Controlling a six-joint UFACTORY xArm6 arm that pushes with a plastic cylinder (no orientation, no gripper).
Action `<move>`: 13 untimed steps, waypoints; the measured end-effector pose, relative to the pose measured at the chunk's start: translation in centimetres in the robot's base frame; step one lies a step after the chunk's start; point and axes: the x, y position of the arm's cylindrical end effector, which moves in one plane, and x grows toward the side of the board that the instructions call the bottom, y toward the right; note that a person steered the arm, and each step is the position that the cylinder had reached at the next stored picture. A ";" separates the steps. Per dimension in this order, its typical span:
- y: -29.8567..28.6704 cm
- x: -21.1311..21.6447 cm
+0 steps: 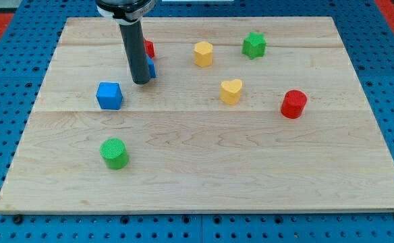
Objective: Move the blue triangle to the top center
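Note:
The blue triangle (152,67) is mostly hidden behind my rod; only a blue sliver shows at the rod's right side, in the upper left part of the wooden board (204,169). My tip (141,82) rests on the board touching or just left of that block. A red block (149,48), also partly hidden, sits just above the blue triangle.
A blue cube (109,95) lies left and below my tip. A green cylinder (114,153) is at lower left. A yellow block (203,53) and a green star (254,45) sit near the top. A yellow heart (231,90) and a red block (293,104) lie to the right.

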 end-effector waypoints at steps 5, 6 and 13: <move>-7.8 -4.1; -6.6 -2.4; -13.0 -11.8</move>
